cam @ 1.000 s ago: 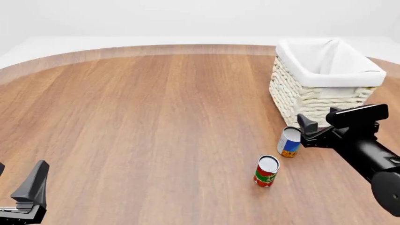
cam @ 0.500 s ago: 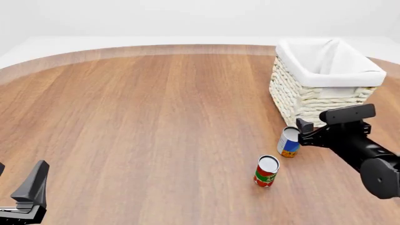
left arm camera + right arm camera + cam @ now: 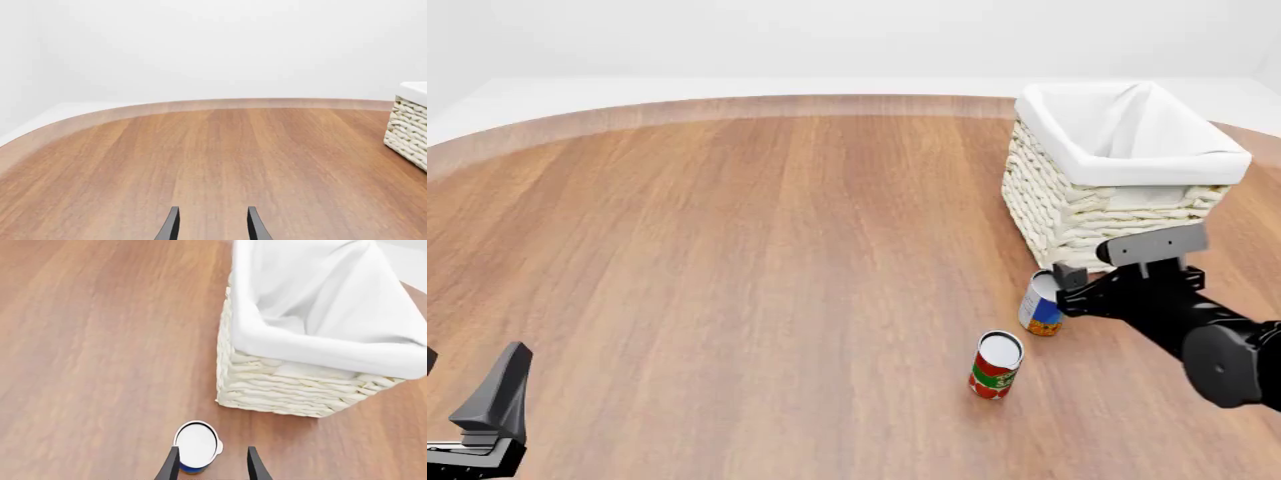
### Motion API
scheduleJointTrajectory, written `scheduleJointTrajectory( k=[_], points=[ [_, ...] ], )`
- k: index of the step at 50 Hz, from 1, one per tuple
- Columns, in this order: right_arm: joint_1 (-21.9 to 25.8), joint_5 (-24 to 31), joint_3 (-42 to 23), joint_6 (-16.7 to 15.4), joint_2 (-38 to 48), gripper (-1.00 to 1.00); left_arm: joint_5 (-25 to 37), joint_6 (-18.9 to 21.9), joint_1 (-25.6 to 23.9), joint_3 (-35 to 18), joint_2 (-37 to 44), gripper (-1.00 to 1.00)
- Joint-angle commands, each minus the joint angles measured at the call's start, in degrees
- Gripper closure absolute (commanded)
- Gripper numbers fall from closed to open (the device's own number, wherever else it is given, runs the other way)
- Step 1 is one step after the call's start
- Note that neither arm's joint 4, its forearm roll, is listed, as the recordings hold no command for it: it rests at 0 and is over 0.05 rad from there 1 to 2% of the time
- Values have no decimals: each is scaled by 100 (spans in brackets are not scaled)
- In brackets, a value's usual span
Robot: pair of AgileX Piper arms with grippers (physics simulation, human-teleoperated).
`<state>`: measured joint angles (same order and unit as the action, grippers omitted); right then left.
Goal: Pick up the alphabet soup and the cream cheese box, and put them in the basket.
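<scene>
The alphabet soup stands upright on the wood in front of the basket. It is a blue and white can with a pale top. My right gripper hangs open just over it on its right side. In the right wrist view the soup's top lies between the two fingertips, nearer one of them, and my right gripper holds nothing. The basket, lined with white cloth, is just beyond. My left gripper is open and empty at the near left corner. The cream cheese box is out of view.
A red and green can stands upright a little nearer and to the left of the soup. The left wrist view shows my left gripper over bare wood, with a corner of the basket at the side. The table's curved edge runs along the back.
My right gripper has come down and moved in over the soup can, still open. The cans, the basket and the left arm have not moved.
</scene>
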<state>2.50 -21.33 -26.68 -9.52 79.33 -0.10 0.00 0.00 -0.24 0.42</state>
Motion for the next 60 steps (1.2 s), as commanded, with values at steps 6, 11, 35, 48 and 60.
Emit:
scheduleJointTrajectory(
  k=[6,11,35,48,60],
  points=[
    [176,-48,-74,124,378,-100,0,0,0,0,0,-100],
    [206,-110,-58,166,487,-100,0,0,0,0,0,-100],
    [265,-550,-16,389,1293,-100,0,0,0,0,0,-100],
    [163,-676,-8,392,1526,-100,0,0,0,0,0,-100],
    [144,-790,-11,401,1743,-100,0,0,0,0,0,-100]
  ],
)
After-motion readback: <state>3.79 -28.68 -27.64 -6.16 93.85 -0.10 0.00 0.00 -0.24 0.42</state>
